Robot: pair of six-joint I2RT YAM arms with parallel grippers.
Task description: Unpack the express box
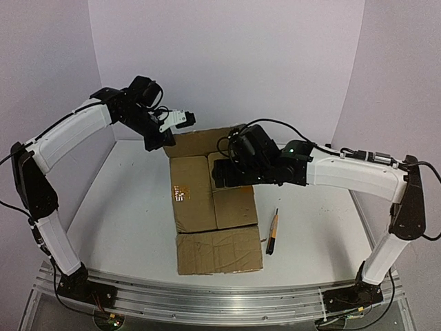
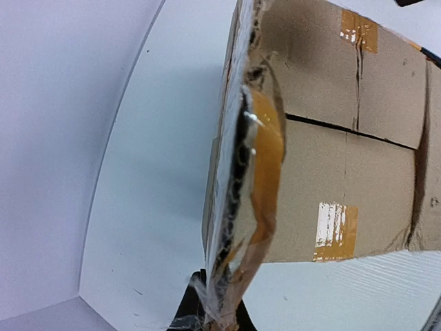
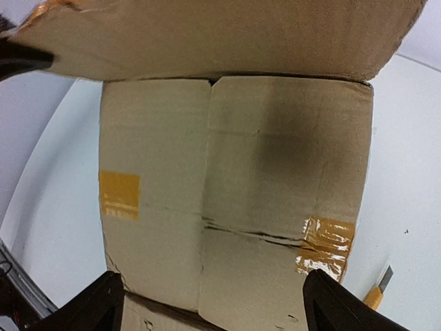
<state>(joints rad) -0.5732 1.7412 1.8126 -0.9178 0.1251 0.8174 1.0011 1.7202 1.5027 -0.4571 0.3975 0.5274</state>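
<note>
Inner flaps (image 3: 275, 172) next on the flat brown corrugated cardboard express box (image 1: 213, 207), mid-table.
Left gripper (image 1: 167, 134) pinches its raised far flap (image 1: 203, 141); right gripper (image 1: 224, 174) hovers spread above the closed inner flaps: best hook a fingertip under their centre seam (image 3: 209, 152), then lift outward.

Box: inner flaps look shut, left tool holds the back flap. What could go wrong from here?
The left tool grips the back flap by its torn, taped edge; pulling harder may rip it or drag the box. The open right tool hangs over the shut inner flaps; pressing down could crush them.
</note>
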